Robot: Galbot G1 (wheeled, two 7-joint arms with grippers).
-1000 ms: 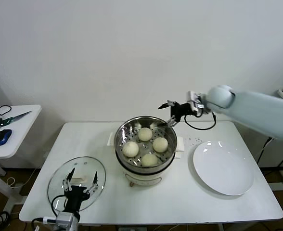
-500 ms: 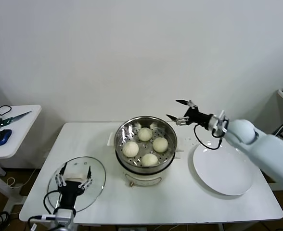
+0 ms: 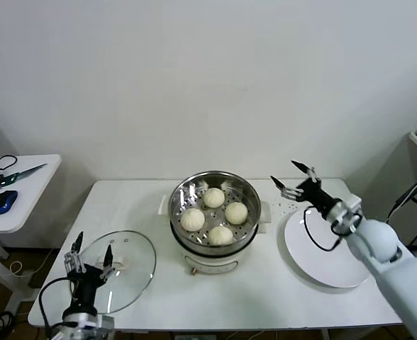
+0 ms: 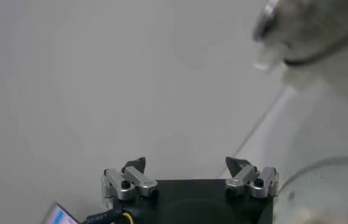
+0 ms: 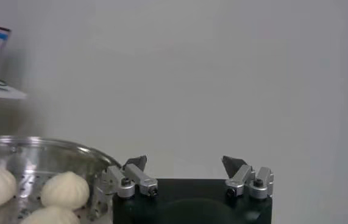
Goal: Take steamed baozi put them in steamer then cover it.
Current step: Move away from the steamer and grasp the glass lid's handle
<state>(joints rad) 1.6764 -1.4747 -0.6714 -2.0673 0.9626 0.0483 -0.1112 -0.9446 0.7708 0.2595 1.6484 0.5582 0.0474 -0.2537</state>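
all four baozi (image 3: 214,197) sit in the steamer (image 3: 215,212); left gripper (image 3: 89,261) spread over the cover (image 3: 113,270), right gripper (image 3: 293,178) spread, empty. glass could slip.

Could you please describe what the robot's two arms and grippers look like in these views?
The right arm has a smooth, rounded pale blue-grey shell, with a black cable looping near its wrist. The right gripper has a black body and two silver metal fingers with dark pointed tips. The left gripper looks the same: black body, silver fingers, dark tips, with black cable trailing below it.
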